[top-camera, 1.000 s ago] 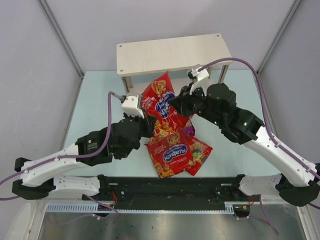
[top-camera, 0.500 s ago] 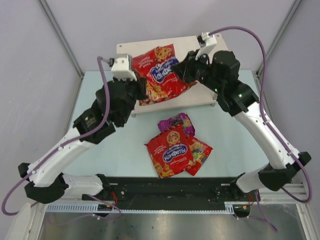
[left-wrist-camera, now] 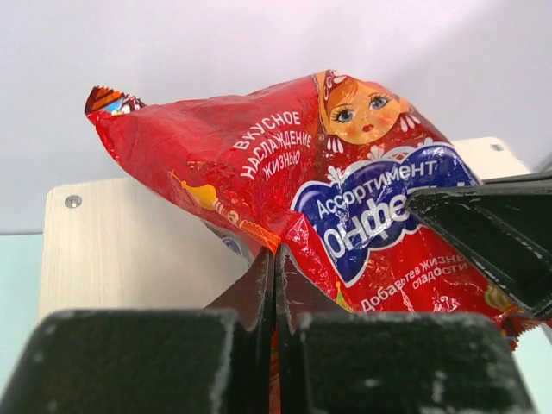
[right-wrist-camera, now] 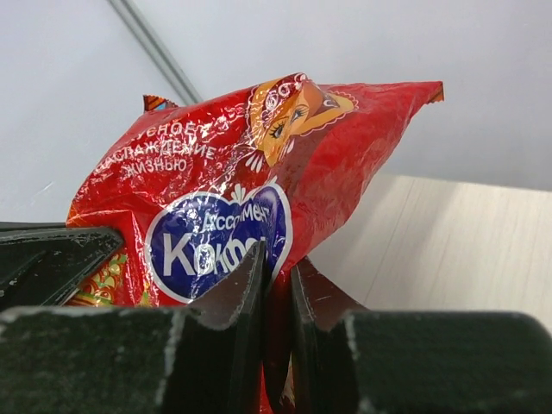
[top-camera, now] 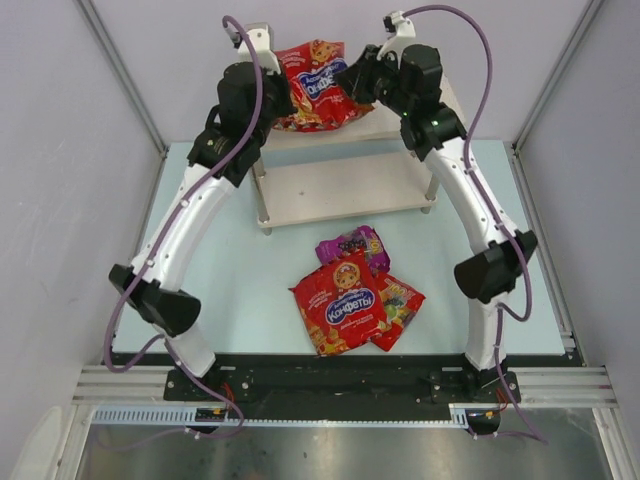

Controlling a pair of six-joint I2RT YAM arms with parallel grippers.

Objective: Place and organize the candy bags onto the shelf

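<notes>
A large red candy bag (top-camera: 312,82) with a blue label and doll picture hangs between both grippers over the top board of the light-wood shelf (top-camera: 392,122). My left gripper (top-camera: 280,104) is shut on its left edge and my right gripper (top-camera: 352,84) is shut on its right edge. In the left wrist view the gripper (left-wrist-camera: 276,259) pinches the bag (left-wrist-camera: 345,172) above the board (left-wrist-camera: 129,250). In the right wrist view the gripper (right-wrist-camera: 278,259) pinches the bag (right-wrist-camera: 259,164) beside the board (right-wrist-camera: 448,241). I cannot tell whether the bag touches the board.
On the table in front of the shelf lie the second large red bag (top-camera: 338,302), the small purple bag (top-camera: 350,243) behind it, and the small red gummy bag (top-camera: 402,305) partly under its right side. The shelf's lower board (top-camera: 340,190) is bare.
Both arms have carried the large red bag up and away from the table, from in front of the shelf to over its top board. The other three bags have not moved.
</notes>
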